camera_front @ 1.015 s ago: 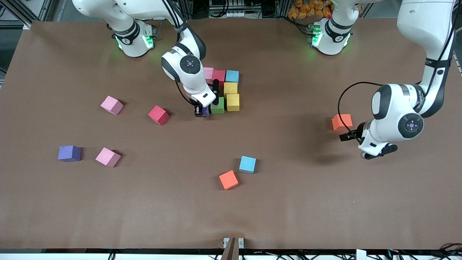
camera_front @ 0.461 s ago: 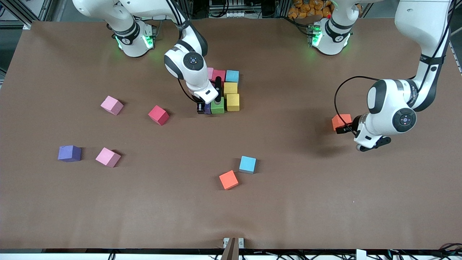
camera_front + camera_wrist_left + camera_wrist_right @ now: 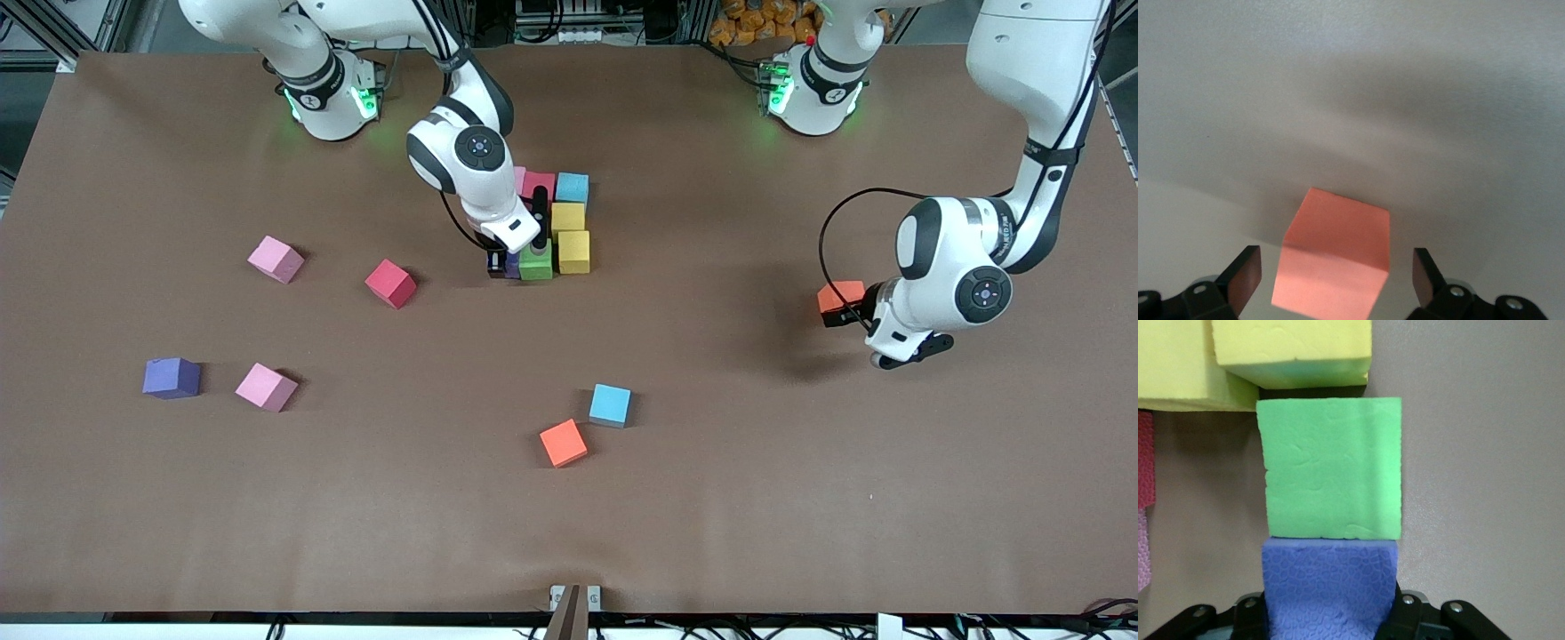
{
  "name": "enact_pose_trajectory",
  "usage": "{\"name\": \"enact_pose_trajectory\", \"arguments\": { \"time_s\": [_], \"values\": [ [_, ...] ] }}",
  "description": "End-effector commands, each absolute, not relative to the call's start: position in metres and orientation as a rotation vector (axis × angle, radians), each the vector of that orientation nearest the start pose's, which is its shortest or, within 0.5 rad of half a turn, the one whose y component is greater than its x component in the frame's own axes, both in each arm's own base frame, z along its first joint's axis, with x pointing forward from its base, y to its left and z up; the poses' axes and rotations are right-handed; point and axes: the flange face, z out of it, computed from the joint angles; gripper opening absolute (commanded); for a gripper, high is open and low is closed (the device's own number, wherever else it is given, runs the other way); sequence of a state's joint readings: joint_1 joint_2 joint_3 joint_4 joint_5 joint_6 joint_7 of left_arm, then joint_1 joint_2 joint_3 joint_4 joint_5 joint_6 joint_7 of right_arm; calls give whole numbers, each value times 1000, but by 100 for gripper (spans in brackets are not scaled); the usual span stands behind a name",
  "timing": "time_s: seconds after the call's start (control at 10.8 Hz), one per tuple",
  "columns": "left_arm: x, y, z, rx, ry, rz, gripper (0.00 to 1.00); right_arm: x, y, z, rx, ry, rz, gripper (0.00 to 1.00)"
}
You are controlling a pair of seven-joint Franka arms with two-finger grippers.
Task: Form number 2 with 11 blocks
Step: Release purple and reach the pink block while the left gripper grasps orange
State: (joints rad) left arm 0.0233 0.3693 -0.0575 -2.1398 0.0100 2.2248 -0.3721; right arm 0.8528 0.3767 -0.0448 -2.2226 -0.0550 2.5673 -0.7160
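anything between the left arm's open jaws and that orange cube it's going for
Nothing visible. In the left wrist view the matte orange cube sits on bare table directly ahead of the left gripper, whose open jaws stand to either side of it, not yet touching. No other block is near it.

Matt, pitted foam-like green block (image 3: 1333,468) and purple block (image 3: 1329,587); dull brown paper-like table (image 3: 800,498)

I can't make out any readable text, label, brand or number from here: not on the cubes, not on the arms, not on the table covering.
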Motion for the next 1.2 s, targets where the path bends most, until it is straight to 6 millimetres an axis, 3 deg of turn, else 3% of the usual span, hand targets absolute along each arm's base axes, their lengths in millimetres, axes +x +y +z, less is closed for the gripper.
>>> {"name": "enact_pose_trajectory", "arguments": {
  "time_s": [0.0, 0.92, 1.01, 1.11],
  "values": [
    [531, -14, 215, -3056, -515, 408, 100, 371, 399, 201, 2183, 2188, -31, 40],
    [522, -16, 209, -3065, -549, 428, 100, 367, 406, 195, 2171, 2204, -11, 44],
    [522, -16, 209, -3065, -549, 428, 100, 369, 405, 195, 2174, 2201, -12, 54],
    [522, -16, 210, -3067, -546, 426, 100, 369, 404, 195, 2177, 2197, -16, 71]
  ]
}}
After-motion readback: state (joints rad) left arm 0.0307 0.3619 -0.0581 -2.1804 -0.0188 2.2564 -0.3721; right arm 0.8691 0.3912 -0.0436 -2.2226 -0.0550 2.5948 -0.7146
